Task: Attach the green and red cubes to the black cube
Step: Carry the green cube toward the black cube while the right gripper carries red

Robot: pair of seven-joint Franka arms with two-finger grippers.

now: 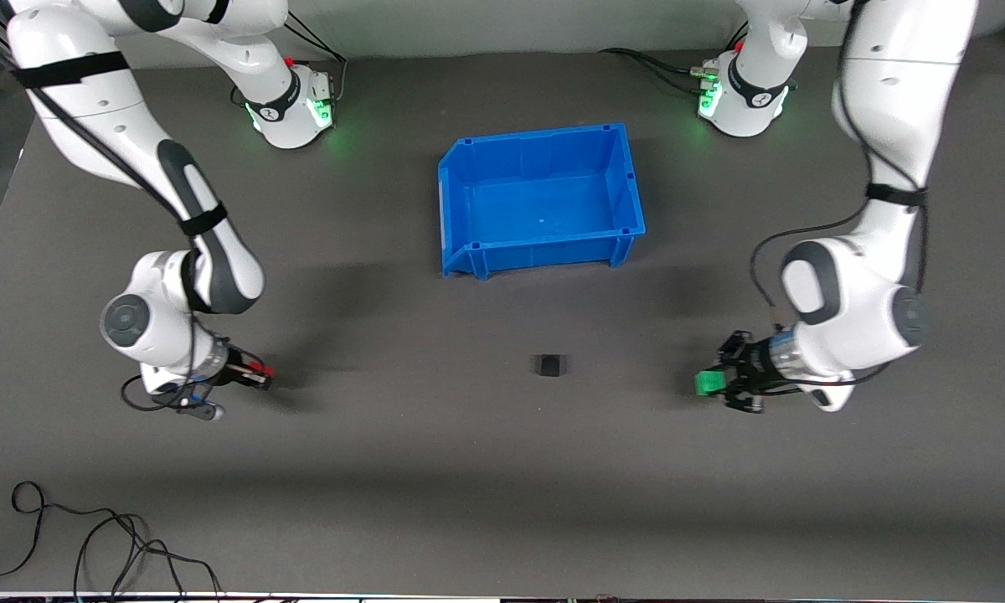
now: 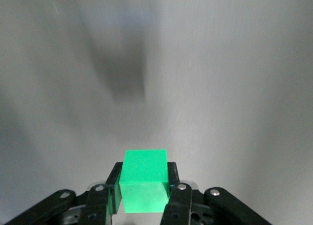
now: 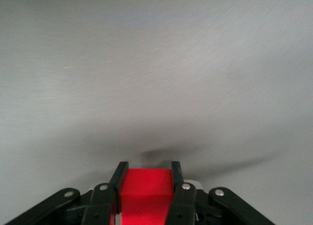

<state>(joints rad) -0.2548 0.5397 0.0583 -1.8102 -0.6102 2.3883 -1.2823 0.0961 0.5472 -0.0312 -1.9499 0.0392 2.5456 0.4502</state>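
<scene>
The left gripper (image 1: 714, 383) pinches the green cube (image 1: 707, 383) between its black fingers (image 2: 173, 178), held over bare table toward the left arm's end; the right gripper (image 1: 261, 374) clamps the red cube (image 1: 262, 368) the same way, over the table toward the right arm's end; the black cube (image 1: 548, 365) sits alone on the dark table (image 1: 502, 486) between the two grippers, well apart from both, nearer the front camera than the blue bin (image 1: 539, 248).

In the front view only a sliver of red shows past the right gripper's fingertips; most of that cube is covered by the fingers; the green cube shows one face clearly. In the left wrist view the green cube (image 2: 145, 180) fills the gap between the fingers, its lower edge sunk among the finger mounts; in the right wrist view the red cube (image 3: 145, 195) is cut off by the frame edge. Neither wrist view shows the black cube.

Both arms are bent sharply at the elbow, forearms dropping to wrists turned so the grippers point mostly down at the table.
</scene>
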